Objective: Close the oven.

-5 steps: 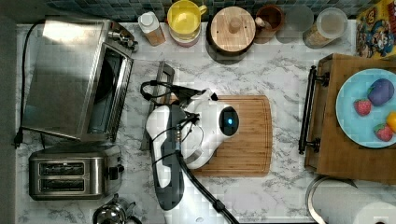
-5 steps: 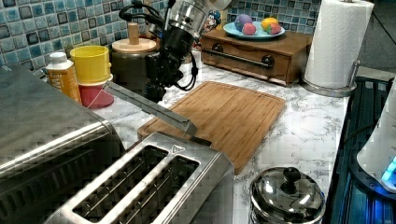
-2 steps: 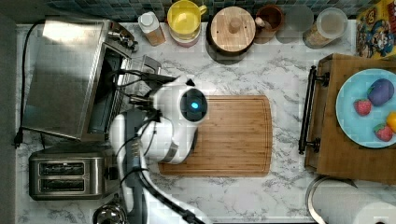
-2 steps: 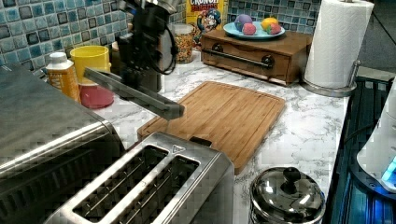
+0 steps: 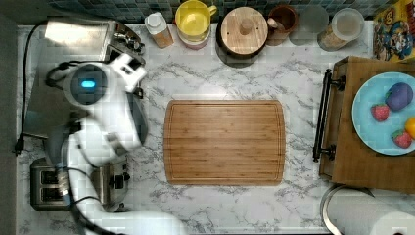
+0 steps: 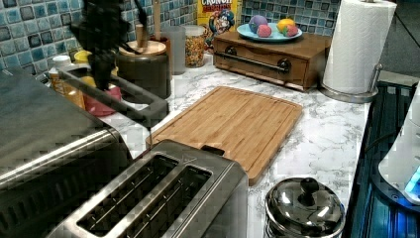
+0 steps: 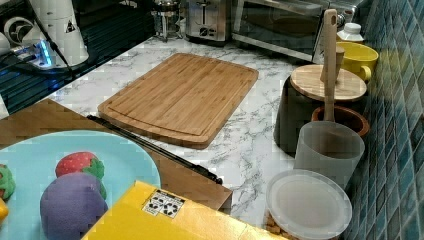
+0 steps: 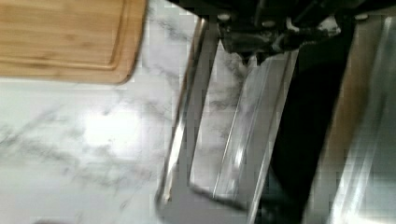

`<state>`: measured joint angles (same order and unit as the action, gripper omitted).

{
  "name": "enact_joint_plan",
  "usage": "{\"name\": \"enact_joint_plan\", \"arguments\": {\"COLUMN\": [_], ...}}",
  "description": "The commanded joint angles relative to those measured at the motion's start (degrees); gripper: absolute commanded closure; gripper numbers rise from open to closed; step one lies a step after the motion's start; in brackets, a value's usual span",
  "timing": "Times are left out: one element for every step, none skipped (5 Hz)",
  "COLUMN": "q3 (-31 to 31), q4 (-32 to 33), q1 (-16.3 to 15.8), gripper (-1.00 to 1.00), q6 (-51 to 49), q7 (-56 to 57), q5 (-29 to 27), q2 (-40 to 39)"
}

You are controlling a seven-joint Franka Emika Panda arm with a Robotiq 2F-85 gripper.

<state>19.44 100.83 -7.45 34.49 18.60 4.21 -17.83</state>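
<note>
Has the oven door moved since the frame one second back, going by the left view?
Yes. In the left view the oven door has swung up and toward the oven, away from the cutting board it hung beside; it is not yet shut.

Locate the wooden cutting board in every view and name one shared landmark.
Top view: cutting board mid-counter, to the oven's right.
Left view: board mid-picture, beyond the two-slot toaster.
Right view: board central, in front of the oven.
Wrist view: the board's rounded corner, across bare marble from the oven door.
Shared landmark: the oven.
</note>
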Motion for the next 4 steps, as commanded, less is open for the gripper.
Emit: {"name": "enact_joint_plan", "arguments": {"q3": [0.0, -0.3, -0.9, -0.5], "q4": [-19.1, -19.1, -19.1, -19.1], "q1": [-9.6, -9.9, -10.3, -10.0], "gripper": [1.00, 1.00, 1.00, 1.00], "q6": [-14.4, -14.3, -14.3, -14.3], "q7": [-20.8, -20.8, -20.6, -20.7], "q5": [16.1, 15.9, 15.7, 15.8], "q2": [-3.8, -3.7, -3.7, -3.7]}}
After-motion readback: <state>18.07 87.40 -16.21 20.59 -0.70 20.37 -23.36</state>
